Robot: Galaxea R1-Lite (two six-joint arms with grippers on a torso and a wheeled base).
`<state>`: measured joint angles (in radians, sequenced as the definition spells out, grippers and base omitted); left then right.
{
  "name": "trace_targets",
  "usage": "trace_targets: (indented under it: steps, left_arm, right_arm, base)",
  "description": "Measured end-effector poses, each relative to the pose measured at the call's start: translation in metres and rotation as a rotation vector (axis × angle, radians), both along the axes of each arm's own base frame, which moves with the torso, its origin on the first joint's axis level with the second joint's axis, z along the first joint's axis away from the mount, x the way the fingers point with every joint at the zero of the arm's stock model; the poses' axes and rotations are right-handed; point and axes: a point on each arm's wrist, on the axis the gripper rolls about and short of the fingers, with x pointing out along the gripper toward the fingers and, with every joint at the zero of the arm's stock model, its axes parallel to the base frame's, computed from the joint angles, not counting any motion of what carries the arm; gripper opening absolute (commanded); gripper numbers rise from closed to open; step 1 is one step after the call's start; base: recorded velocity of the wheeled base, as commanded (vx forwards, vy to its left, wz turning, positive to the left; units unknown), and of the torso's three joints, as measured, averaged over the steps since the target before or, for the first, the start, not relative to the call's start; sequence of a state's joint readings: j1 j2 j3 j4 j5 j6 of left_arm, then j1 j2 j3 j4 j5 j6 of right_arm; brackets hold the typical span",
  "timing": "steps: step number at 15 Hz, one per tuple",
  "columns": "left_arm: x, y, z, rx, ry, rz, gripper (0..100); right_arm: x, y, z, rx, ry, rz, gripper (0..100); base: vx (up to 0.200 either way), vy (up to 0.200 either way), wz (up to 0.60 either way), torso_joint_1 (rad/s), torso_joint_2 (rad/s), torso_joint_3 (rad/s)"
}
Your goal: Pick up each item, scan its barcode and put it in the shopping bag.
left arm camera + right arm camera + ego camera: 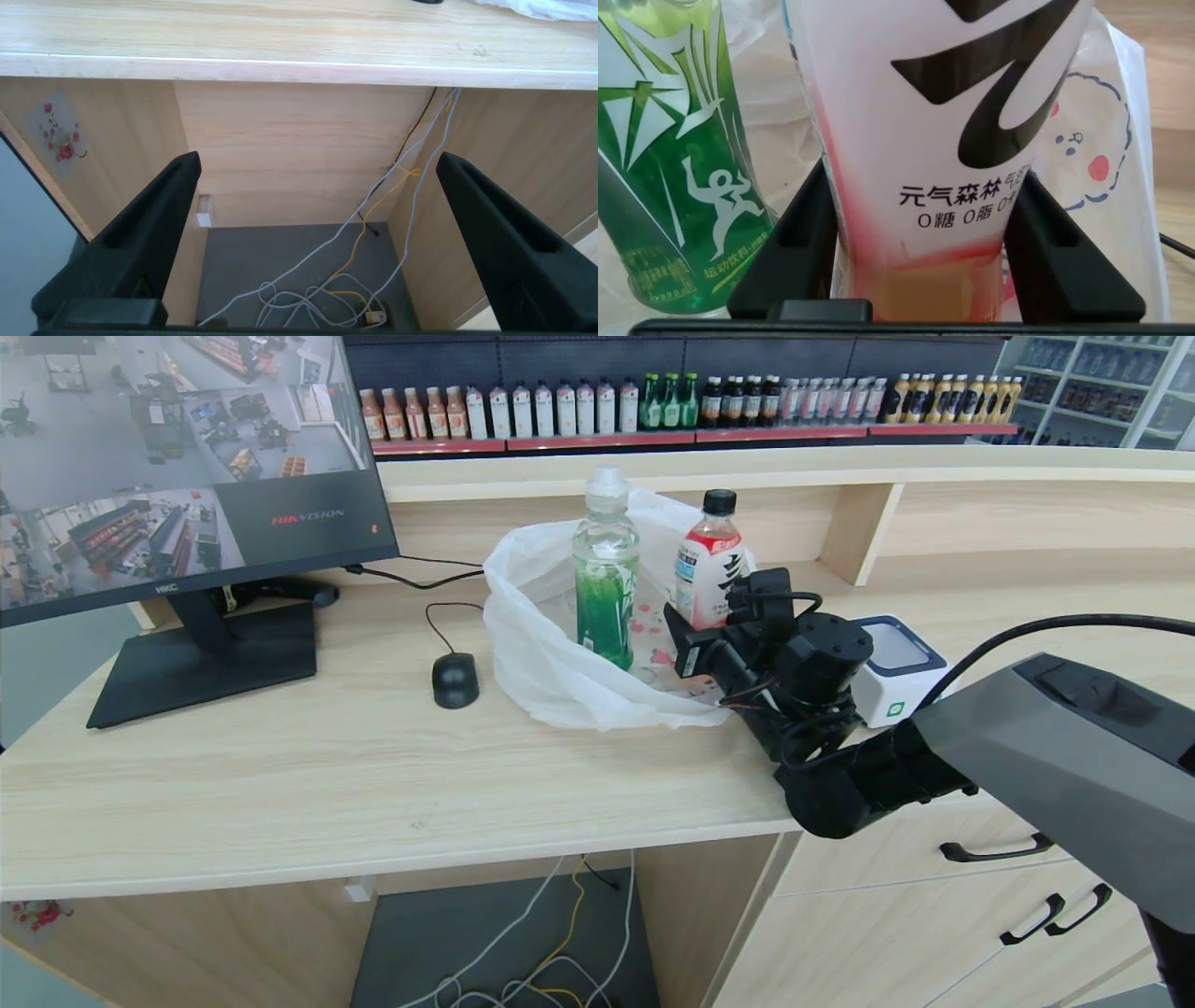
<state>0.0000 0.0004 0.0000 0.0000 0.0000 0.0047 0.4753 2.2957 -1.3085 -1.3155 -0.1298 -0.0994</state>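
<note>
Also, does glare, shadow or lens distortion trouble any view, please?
Head view: even light, no glare on the monitor, though the counter edge bows. Left wrist view: shaded under the counter, cables visible. Right wrist view: bag bright behind the pink bottle.

Bright, even light covers the table (280, 784), with only faint, soft shadows on it. Beneath it the light is dimmer. Its edges bow in the head view.

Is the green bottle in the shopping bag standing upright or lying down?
Upright. The green bottle stands straight, neck up, inside the open shopping bag, beside the pink bottle.
</note>
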Motion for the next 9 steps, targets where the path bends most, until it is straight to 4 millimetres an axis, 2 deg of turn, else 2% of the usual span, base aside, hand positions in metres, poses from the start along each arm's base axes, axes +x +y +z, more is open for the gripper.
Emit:
trace_targets:
  steps: [1,6,9]
  left_arm:
    - [0.000,0.000,0.000,0.000,0.000,0.000,100]
    - [0.000,0.000,0.000,0.000,0.000,0.000,100]
    - [0.000,0.000,0.000,0.000,0.000,0.000,100]
  right_arm:
    - [-0.001,0.001,0.000,0.001,0.001,0.004,100]
    - [-0.009,0.007,0.012,0.014,-0.025,0.024,100]
    - [-0.027,-0.002,0.022,0.024,-0.039,0.029,100]
  base:
    - [0.000,0.000,0.00,0.000,0.00,0.000]
    - [0.000,0.000,0.00,0.000,0.00,0.000]
    - [0.000,0.000,0.00,0.000,0.00,0.000]
